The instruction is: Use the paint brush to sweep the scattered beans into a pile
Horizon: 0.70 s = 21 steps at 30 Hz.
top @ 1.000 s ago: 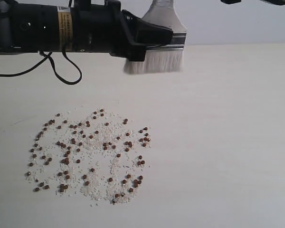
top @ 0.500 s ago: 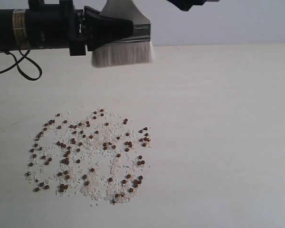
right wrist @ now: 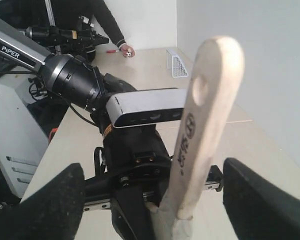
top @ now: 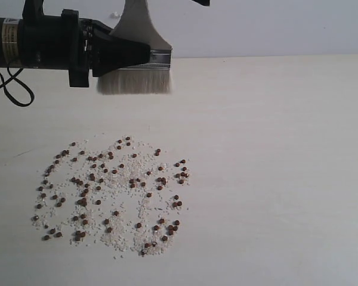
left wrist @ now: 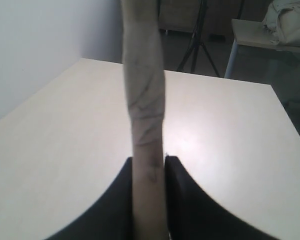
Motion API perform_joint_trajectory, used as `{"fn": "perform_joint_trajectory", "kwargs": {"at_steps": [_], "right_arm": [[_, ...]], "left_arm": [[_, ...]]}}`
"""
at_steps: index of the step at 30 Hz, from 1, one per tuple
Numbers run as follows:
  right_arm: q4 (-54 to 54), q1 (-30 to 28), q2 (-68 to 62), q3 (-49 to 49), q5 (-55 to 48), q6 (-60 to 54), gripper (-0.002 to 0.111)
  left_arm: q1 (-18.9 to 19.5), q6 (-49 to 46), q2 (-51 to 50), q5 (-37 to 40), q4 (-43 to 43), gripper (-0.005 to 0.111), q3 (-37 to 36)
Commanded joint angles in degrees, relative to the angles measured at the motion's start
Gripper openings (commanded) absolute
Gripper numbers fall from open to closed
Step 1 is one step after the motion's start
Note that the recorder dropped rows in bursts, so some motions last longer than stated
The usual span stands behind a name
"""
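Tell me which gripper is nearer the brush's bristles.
Left. The left gripper clamps the paint brush just above them; the right gripper sits up by the handle's end.

Exterior camera: off the arms, raised, looking obliquely down across the table (top: 274,149), with the left gripper (top: 144,55) at mid-distance. Left wrist camera: tight behind that gripper, facing forward along it. Right wrist camera: behind the right gripper (right wrist: 154,167), facing the left one; all three views share the paint brush (top: 137,80).

Wide paint brush (top: 137,80): pale wooden handle, silver ferrule, cream bristles pointing down, raised above counter (top: 274,179). Reddish-brown beans (top: 110,196): scattered loosely among white grains (top: 122,237).
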<state>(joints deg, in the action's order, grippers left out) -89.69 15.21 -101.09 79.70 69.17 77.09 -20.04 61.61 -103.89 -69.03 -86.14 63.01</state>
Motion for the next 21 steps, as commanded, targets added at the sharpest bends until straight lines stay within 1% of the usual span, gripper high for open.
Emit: {"fn": "perform_joint_trajectory", "kwargs": {"at_steps": [1,5,8,16,21], "right_arm": [[-0.8,-0.2,-0.3,0.7,0.8,0.6,0.07],[-5.0,-0.9,-0.3,0.7,0.8,3.3,0.07],[-5.9,-1.0,-0.6,0.7,0.8,4.2,0.07],[-3.0,0.4,-4.4,0.7,0.8,4.2,0.07],[0.8,1.5,-5.6,0.7,0.8,4.0,0.07]], "left_arm": [[0.1,-1.3,0.2,-0.9,0.3,0.0,0.2],[0.1,-2.5,0.2,-0.9,-0.1,0.0,0.2],[0.1,-2.5,0.2,-0.9,-0.4,0.0,0.2],[0.1,-2.7,0.2,-0.9,-0.1,0.0,0.2],[0.0,-2.7,0.2,-0.9,1.0,0.0,0.2]]}}
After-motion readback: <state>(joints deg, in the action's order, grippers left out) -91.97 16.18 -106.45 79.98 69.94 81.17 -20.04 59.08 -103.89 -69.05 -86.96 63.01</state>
